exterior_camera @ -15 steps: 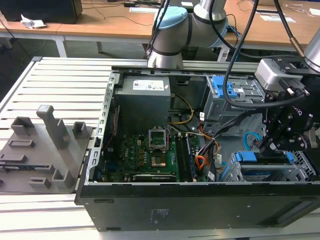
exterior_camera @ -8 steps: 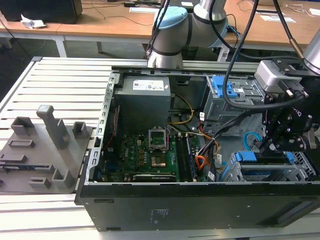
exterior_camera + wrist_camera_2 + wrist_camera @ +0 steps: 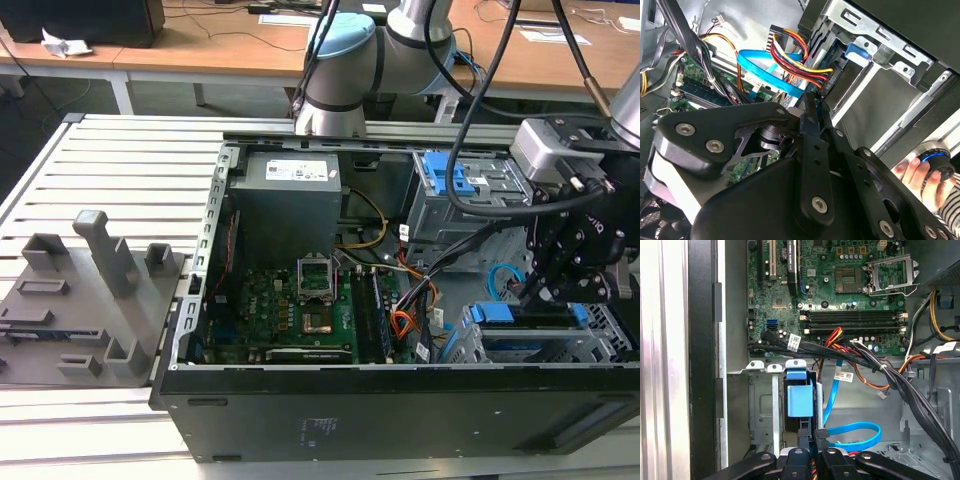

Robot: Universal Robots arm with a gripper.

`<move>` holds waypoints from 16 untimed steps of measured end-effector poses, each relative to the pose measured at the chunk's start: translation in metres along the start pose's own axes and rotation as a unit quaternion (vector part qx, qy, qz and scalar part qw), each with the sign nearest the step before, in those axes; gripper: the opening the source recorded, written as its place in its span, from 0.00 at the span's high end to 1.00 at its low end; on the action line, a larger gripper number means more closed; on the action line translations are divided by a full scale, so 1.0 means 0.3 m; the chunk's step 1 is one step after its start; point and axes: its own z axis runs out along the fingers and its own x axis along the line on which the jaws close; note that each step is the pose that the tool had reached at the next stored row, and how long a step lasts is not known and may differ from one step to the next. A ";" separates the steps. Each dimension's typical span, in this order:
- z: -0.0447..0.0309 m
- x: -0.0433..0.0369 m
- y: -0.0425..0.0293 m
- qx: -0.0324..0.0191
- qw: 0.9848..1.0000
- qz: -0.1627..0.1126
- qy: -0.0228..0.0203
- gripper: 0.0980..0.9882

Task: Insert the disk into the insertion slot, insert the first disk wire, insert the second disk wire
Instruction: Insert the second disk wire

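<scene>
Here the open computer case (image 3: 400, 420) lies on a slatted aluminium table (image 3: 130, 150), with grey plastic fixtures (image 3: 90, 290) near the table's edge at the exterior view's left. Wooden desks (image 3: 200, 45) with cables stand behind the table. The gripper (image 3: 545, 290) hangs over the case's corner at the exterior view's right, above the insertion slot (image 3: 610, 335), where the disk (image 3: 520, 318) sits with its blue carrier showing. In the second wrist view the fingers (image 3: 810, 115) are pressed close together at the connector of the first disk wire (image 3: 800, 62), whose red, yellow and orange strands run to the drive cage. Whether they pinch the plug I cannot tell. The second disk wire (image 3: 855, 435) loops beside the drive cage. A person's hand (image 3: 922, 175) rests on a round blue-ringed button (image 3: 935, 157).
</scene>
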 end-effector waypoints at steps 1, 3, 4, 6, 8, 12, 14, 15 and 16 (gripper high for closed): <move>0.000 0.000 -0.001 0.000 1.000 0.000 0.000 0.93; 0.000 0.000 -0.001 0.000 1.000 0.000 0.000 0.93; 0.000 0.000 -0.001 0.000 1.000 0.000 0.000 0.93; 0.000 0.000 -0.005 0.000 1.000 -0.001 0.000 0.93; 0.000 0.000 -0.009 0.000 1.000 -0.001 0.000 0.93; 0.008 0.002 -0.010 0.000 1.000 -0.002 0.001 0.93; 0.009 0.002 -0.010 0.000 1.000 -0.002 0.000 0.93; 0.009 0.002 -0.010 0.000 1.000 -0.002 0.000 0.93; 0.010 0.002 -0.010 0.000 1.000 -0.002 0.000 0.92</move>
